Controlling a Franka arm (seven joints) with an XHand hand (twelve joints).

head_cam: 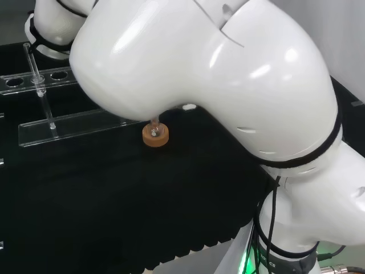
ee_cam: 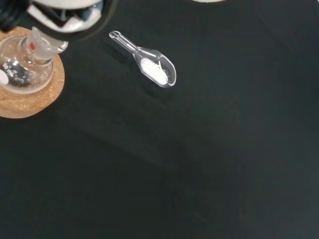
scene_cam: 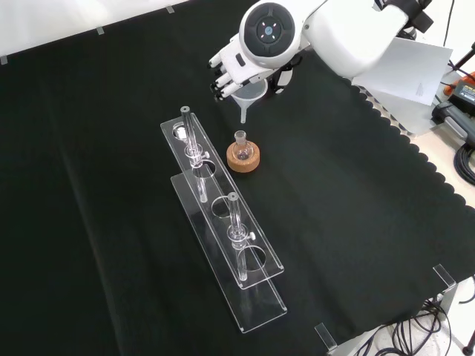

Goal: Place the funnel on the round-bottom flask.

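Hand grasping funnel, hovering just beyond round-bottom flask on cork ring in front view. Stem not yet entering neck; lowering and seating remaining.

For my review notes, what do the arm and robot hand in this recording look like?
The arm is made of glossy white, rounded links with thin black seams at the joints. One link ends in a round grey cap with small marks at its centre. Black cables run along the lower link, beside a green glow. The robot hand is white with black parts between its fingers.
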